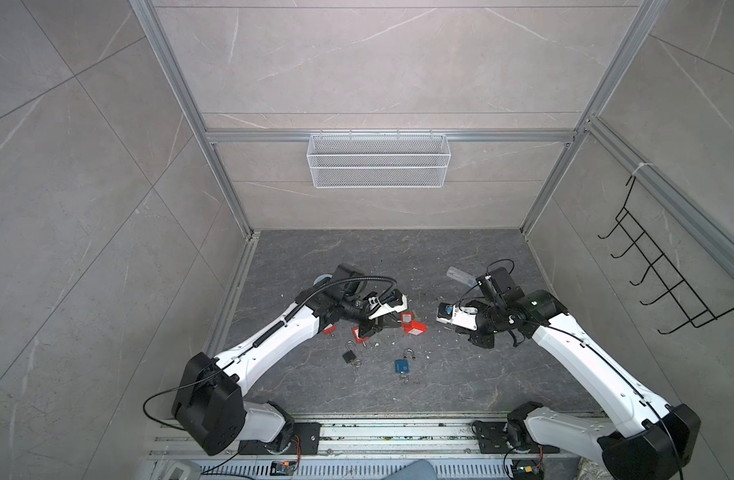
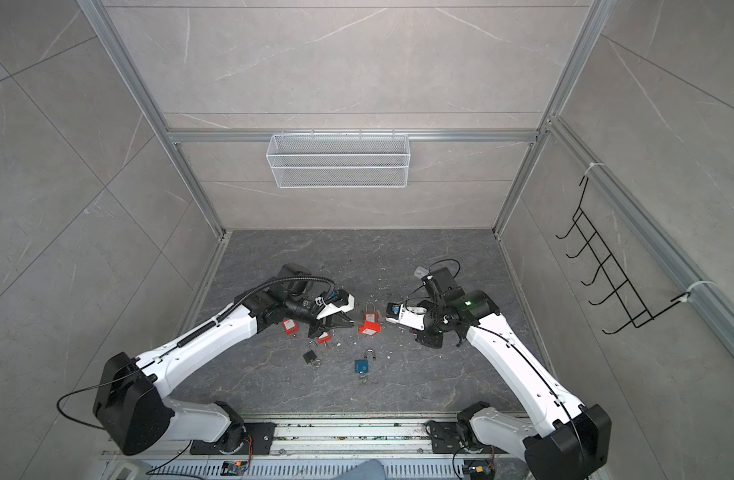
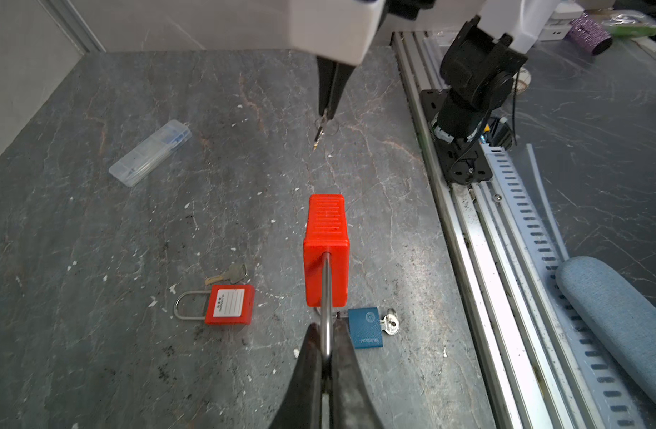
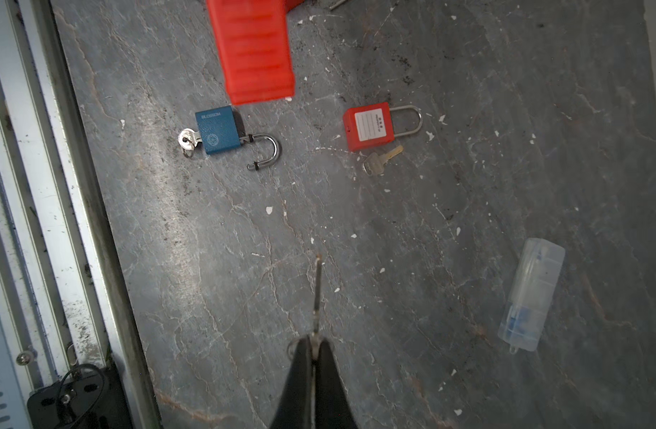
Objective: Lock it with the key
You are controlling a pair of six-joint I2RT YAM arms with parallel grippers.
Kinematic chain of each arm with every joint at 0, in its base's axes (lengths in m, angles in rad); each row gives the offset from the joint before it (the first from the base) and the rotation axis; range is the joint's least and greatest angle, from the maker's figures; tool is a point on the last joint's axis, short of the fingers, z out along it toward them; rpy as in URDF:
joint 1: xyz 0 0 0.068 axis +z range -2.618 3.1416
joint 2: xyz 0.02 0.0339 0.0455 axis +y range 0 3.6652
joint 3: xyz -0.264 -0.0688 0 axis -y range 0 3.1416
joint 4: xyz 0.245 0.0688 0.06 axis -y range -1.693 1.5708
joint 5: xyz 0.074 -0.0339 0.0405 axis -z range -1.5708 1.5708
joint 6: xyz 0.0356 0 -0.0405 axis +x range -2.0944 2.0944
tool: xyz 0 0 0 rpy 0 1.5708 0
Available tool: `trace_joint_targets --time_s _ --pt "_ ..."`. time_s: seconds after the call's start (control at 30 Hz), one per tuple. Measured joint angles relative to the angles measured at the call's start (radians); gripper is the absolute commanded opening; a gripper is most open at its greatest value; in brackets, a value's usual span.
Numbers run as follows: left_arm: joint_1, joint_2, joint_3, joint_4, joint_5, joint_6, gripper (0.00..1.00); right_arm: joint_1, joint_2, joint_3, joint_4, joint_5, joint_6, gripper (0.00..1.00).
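So the left fingers point(image 3: 311, 356) pinch the padlock point(image 3: 325, 245) by its steel shackle point(image 3: 326, 282) up off the bench point(image 3: 133, 241), while the right fingers point(image 4: 300, 371) clamp the key point(image 4: 316, 297) by its head; it's stiff, tiny and slick, so I'd guess it twists unless gripped flat.

In both top views the bench point(image 1: 440, 386) fills the lower centre. The left tool point(image 3: 325, 356) and right tool point(image 4: 313, 349) face each other at mid-frame. The held padlock point(image 1: 416, 329) sits in the left tool, between the two. The key point(image 4: 316, 293) in the right tool points toward it, not touching. The labelled padlock point(image 1: 406, 318) lies just behind, a loose key point(image 3: 228, 275) beside it. Lower in frame lie the small padlock point(image 1: 348, 356), left, and the keyed padlock point(image 1: 402, 365), right. The case point(image 1: 461, 275) lies behind the right arm. The basket point(image 1: 378, 160) hangs on the rear wall, upper centre; the hook rack point(image 1: 664, 257) hangs on the right wall.
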Motion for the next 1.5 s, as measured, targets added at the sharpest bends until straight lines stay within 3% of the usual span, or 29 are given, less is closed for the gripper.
trace_joint_targets --time_s 0.37,0.63,1.17,1.5 --pt "0.013 0.379 0.44 -0.52 -0.238 0.125 0.0 0.0 -0.093 -0.084 0.111 -0.005 0.117 0.0" --pt "0.016 0.563 0.607 -0.694 -0.396 0.166 0.0 0.0 -0.12 -0.121 0.152 -0.047 0.174 0.0" --pt "0.018 0.713 0.714 -0.75 -0.51 0.248 0.0 0.0 -0.079 -0.137 0.211 -0.101 0.234 0.0" --pt "0.018 0.732 0.734 -0.702 -0.571 0.261 0.16 0.0 -0.053 -0.157 0.246 -0.116 0.256 0.0"
